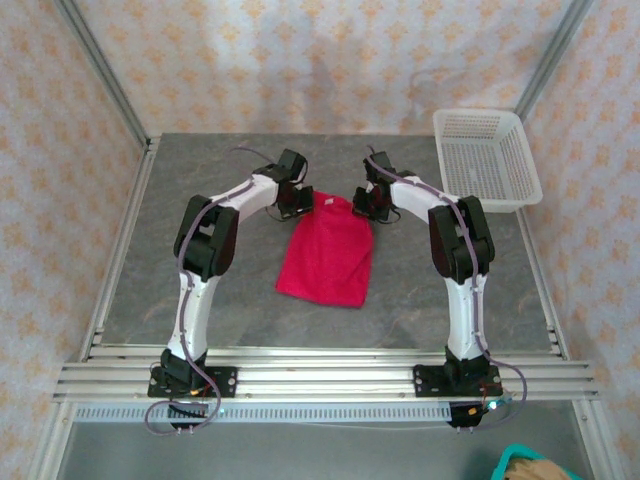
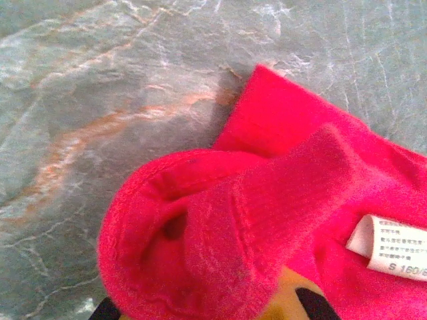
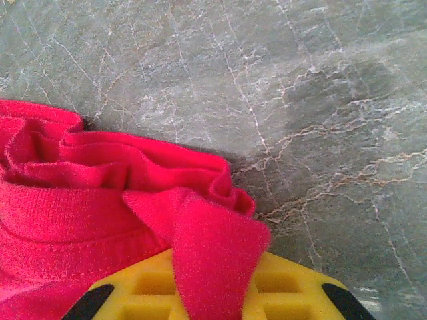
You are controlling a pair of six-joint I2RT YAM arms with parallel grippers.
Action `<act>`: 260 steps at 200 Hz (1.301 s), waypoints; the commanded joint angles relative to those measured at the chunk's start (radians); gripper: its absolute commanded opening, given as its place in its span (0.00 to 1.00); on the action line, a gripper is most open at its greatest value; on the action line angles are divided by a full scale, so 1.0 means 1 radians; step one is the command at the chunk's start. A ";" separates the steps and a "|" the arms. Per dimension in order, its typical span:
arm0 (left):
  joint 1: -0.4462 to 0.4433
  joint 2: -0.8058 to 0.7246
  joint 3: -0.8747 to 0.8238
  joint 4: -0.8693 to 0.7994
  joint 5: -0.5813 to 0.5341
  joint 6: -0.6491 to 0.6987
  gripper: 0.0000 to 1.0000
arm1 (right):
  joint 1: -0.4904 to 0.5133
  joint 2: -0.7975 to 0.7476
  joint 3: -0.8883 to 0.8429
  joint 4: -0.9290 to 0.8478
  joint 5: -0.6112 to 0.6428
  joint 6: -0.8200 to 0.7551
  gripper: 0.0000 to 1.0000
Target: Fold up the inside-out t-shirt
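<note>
Two grips on the t-shirt (image 1: 328, 255) far edge: left end effector (image 1: 296, 203) clamps fabric and right end effector (image 1: 366, 205) is still closing on it. Lift evenly, keep edge taut, fold to near hem.

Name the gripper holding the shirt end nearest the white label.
The left gripper: the white label lies beside its grip on the t-shirt; the right gripper is still closing on plain bunched fabric.
</note>
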 commanded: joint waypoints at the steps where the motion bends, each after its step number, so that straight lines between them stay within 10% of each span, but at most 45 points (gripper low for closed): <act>1: -0.017 0.001 0.013 -0.041 0.003 0.010 0.00 | -0.007 -0.018 -0.003 -0.011 0.005 -0.017 0.14; 138: 0.100 -0.085 0.679 -0.093 0.172 0.010 0.00 | -0.071 -0.047 0.744 -0.137 -0.135 -0.018 0.04; 206: 0.039 -0.503 -0.535 0.581 0.156 0.005 0.00 | -0.022 -0.398 -0.320 0.551 -0.321 0.147 0.06; 260: -0.045 -0.615 -0.786 0.502 0.076 -0.022 0.00 | 0.030 -0.540 -0.647 0.657 -0.272 0.224 0.06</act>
